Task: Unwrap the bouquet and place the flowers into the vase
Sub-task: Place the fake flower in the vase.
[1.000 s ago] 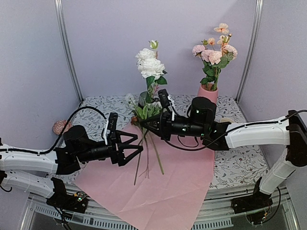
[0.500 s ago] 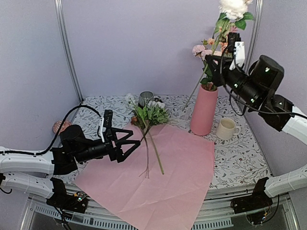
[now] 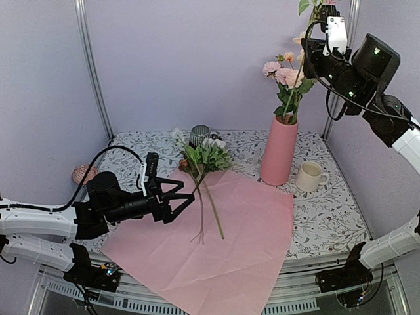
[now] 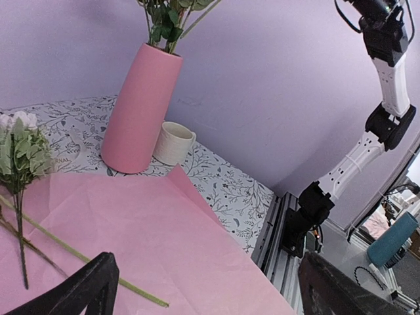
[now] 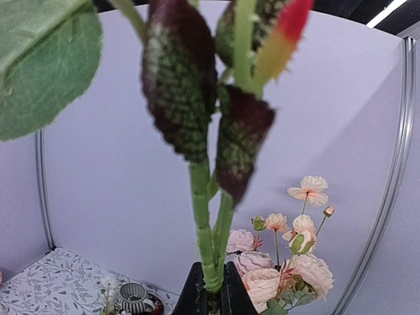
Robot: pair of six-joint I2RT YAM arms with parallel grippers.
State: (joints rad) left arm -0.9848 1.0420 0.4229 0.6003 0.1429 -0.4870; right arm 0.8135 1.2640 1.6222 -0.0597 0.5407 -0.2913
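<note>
A cream cup and a striped mug stand apart on the floral tablecloth.

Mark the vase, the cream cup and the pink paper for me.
vase [image 3: 279,152]: top external view, middle of its pink body.
cream cup [image 3: 308,176]: top external view, its side wall.
pink paper [image 3: 252,230]: top external view, bare patch right of the stems.

Nothing readable.
</note>
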